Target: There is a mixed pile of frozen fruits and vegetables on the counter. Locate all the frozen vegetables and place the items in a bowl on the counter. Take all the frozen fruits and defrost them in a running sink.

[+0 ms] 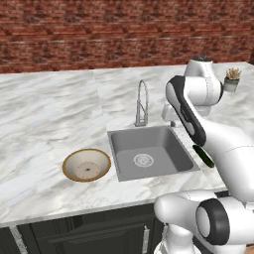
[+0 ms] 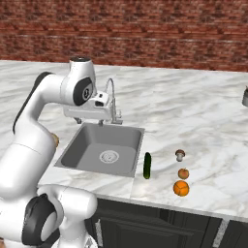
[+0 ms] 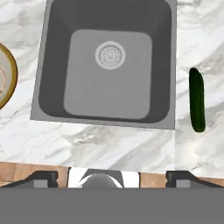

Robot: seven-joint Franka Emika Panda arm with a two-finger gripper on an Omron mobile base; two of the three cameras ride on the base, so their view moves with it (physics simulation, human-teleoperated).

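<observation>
End effector (image 3: 112,177) hangs above the sink (image 2: 102,151), jaws spread wide, nothing held. Cucumber (image 2: 147,165) lies on surface (image 2: 193,116) just right of sink rim. Mushroom (image 2: 180,155) + two orange fruits (image 2: 181,188) sit further right, near front edge, close together. Bowl (image 1: 87,165) on surface left of sink, apart from it. Faucet (image 1: 142,104) behind basin.

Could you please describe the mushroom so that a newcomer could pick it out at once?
Start at the steel sink in the marble counter. Right of it lies a dark green cucumber; the mushroom stands further right. Unlike the two orange fruits, it has a brown cap and pale stem.
</observation>
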